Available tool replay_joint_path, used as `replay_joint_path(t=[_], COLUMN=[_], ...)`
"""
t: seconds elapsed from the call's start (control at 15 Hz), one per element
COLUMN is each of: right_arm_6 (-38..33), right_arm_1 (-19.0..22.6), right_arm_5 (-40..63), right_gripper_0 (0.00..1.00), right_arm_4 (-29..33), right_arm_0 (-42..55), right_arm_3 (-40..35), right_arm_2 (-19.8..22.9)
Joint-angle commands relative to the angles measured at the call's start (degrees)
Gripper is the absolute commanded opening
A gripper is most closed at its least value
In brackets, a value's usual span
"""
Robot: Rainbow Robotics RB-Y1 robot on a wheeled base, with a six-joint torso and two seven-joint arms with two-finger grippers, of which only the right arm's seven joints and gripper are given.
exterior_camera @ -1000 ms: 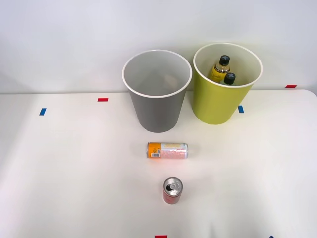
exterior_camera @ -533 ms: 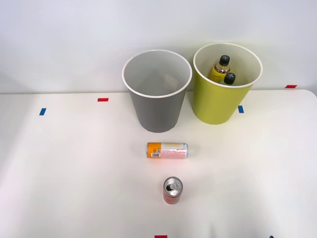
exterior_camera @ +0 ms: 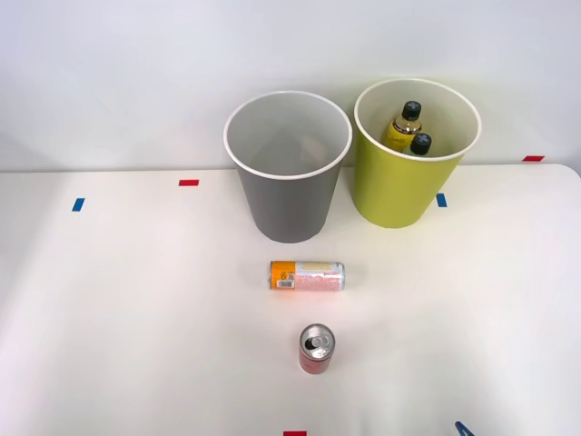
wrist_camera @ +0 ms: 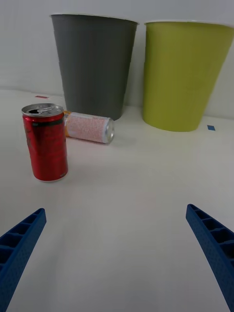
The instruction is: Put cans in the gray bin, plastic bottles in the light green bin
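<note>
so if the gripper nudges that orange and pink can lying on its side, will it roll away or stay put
The orange and pink can lies on its side on the smooth white table, so a nudge across its length would probably roll it, toward the gray bin or the upright red can. A push along its length would more likely slide it. Its smooth metal wall looks rigid but possibly slippery.
</note>
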State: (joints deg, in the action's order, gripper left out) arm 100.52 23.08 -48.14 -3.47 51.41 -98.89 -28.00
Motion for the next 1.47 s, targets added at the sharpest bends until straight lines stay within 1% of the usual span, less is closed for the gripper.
replay_joint_path(t=[0.07,0.2,0.47,0.53,0.67,0.73,0.87,1.13,1.33,1.47], right_arm_6=[-1.2,-1.3,-0.9,-0.5,-0.1,0.1,1.1,1.3,1.9,2.0], right_arm_1=[6.4,9.4,14.0,15.2,16.1,16.6,16.8,14.8,14.0,12.8], right_arm_5=[0.4,1.4,1.5,1.5,1.5,1.5,1.5,-0.3,1.6,1.6], right_gripper_0=[1.00,1.00,1.00,1.00,1.00,1.00,1.00,1.00,1.00,1.00], right_arm_4=[-1.3,-5.4,-9.5,-11.7,-12.9,-14.6,-16.4,-17.9,-18.4,-18.5], right_arm_0=[-5.8,-10.1,-17.7,-19.5,-21.9,-23.2,-24.3,-29.1,-33.0,-35.5], right_arm_3=[-0.1,0.1,0.1,0.1,0.1,0.1,0.3,5.2,6.3,8.7], right_arm_2=[-3.7,-7.8,-13.3,-14.9,-16.6,-17.8,-18.5,-20.8,-21.5,-21.7])
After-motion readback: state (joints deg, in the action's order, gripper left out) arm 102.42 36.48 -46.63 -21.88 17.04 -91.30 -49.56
